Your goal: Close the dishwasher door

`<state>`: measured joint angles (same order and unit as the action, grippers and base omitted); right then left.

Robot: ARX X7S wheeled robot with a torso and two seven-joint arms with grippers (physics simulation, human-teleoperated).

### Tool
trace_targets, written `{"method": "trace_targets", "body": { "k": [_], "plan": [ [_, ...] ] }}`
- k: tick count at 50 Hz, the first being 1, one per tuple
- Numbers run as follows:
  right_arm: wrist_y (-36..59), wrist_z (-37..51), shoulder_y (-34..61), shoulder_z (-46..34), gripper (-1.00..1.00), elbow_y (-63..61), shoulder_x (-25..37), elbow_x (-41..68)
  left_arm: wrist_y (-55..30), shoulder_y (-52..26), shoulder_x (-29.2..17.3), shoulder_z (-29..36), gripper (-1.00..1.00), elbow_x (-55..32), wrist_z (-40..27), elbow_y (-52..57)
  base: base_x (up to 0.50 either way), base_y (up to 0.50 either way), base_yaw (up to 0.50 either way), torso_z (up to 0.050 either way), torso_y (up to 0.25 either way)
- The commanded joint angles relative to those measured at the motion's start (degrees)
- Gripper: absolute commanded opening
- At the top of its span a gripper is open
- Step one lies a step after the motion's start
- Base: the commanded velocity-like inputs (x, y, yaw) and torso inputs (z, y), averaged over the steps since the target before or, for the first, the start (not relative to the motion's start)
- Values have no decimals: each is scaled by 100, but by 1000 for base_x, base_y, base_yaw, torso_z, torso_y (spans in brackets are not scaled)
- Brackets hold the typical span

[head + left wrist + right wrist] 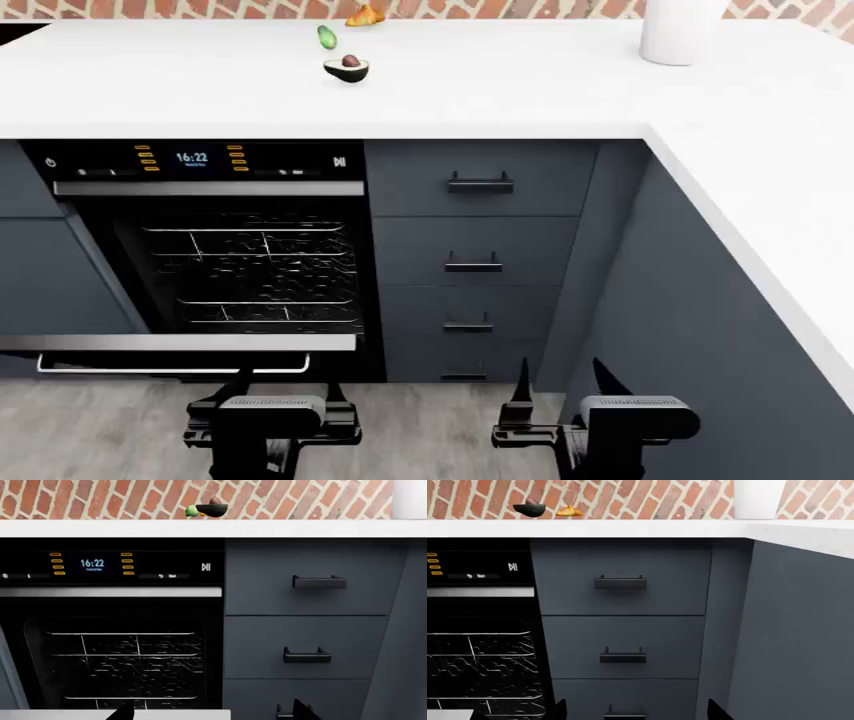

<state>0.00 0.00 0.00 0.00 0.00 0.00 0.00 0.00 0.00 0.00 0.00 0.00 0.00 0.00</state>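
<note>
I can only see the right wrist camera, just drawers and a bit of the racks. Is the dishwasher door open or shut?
Observer: Open. In the head view the dishwasher door hangs down, with its silver edge toward the robot.
Operator: Which gripper is closer to it?
Observer: The left gripper. It is open and empty, just on the robot's side of the door's bar handle.
Operator: What time does the dishwasher say?
Observer: The left wrist view shows 16:22 on the display.
</note>
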Motion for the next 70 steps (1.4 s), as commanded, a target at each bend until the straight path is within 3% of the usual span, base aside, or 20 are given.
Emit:
{"method": "trace_targets", "body": {
  "k": [1,14,24,70],
  "plan": [
    [-22,116,-7,-116,100,-4,96,63,20,-13,-94,105,100,-81,-105,-17,0,0,0,0,0],
    [-242,161,-221,-442,100,-153,359,186,425,125,-311,340,100,-252,-303,41,0,0,0,-1,0],
    [-312,233,-259,-508,100,-189,440,308,458,174,-436,527,100,4,-529,-3,0,0,0,-50,-13],
    [-349,632,-209,-794,100,-151,701,512,611,191,-678,841,100,-335,-777,-303,0,0,0,-50,0]
  ]
}}
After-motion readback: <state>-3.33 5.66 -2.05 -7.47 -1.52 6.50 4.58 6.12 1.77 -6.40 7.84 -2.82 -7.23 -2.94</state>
